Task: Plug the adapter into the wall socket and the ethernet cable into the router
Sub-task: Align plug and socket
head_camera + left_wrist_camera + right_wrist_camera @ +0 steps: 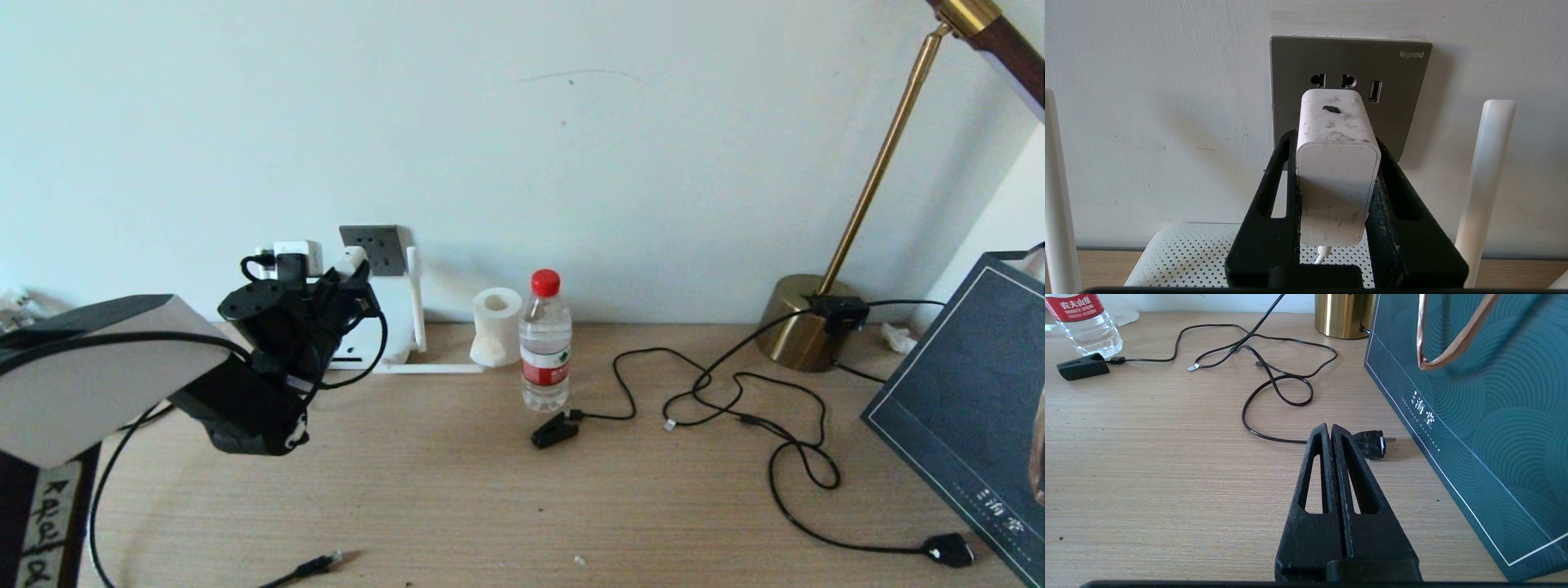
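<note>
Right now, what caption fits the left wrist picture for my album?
Left gripper holds the white adapter up against the grey wall socket, above the router.

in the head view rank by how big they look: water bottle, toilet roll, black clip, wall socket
1. water bottle
2. toilet roll
3. wall socket, partly hidden, so unsure
4. black clip

The left arm (98,367) is clad in a dark-topped shell with a white side; a black wrist is joined to it; thin black cables are looped beside it; both grippers, left (1337,139) and right (1329,430), are built of rough matte black fingers with long slots.
</note>
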